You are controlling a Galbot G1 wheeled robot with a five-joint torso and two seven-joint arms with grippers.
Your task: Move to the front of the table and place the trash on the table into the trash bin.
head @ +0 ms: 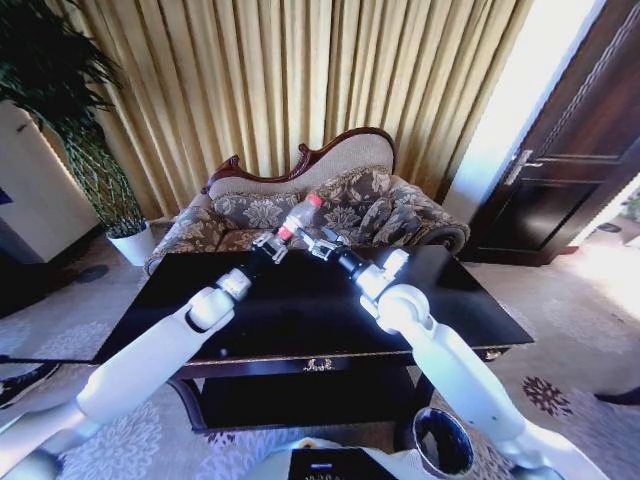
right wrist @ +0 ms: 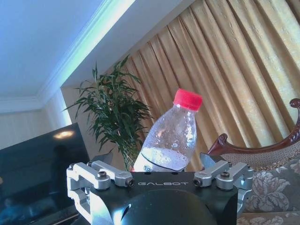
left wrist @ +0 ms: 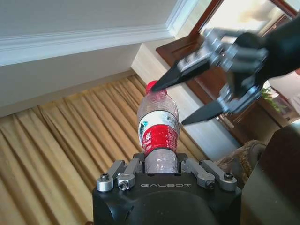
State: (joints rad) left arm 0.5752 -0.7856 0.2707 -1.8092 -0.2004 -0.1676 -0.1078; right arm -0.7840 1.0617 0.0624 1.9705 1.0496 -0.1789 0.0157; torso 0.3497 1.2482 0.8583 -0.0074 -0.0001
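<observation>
My left gripper point(head: 268, 246) is clamped on the lower body of a clear plastic bottle with a red cap and red-and-white label point(head: 298, 217), holding it up above the far edge of the large dark mahogany table with the glossy top point(head: 300, 300). The bottle's long axis tilts up and away to the right from my fingers, cap uppermost (the left wrist view has it rising straight out of the clamp). My right gripper point(head: 325, 245) hangs just beside it on the right, jaws spread apart, its dark fingertips point(left wrist: 161, 83) close to the bottle's middle without, as far as I can judge, touching it.

The small round dark trash bin with the silvery rim point(head: 441, 442) stands on the patterned carpet at the near right, below the table's front corner and close under my right arm. So the bottle sits far and left of the bin, in the arm that is farther from it; my right arm is the nearer one. No other litter shows on the tabletop.

A floral sofa with a carved wooden back point(head: 330, 200) and gold curtains point(head: 300, 70) stand beyond.
</observation>
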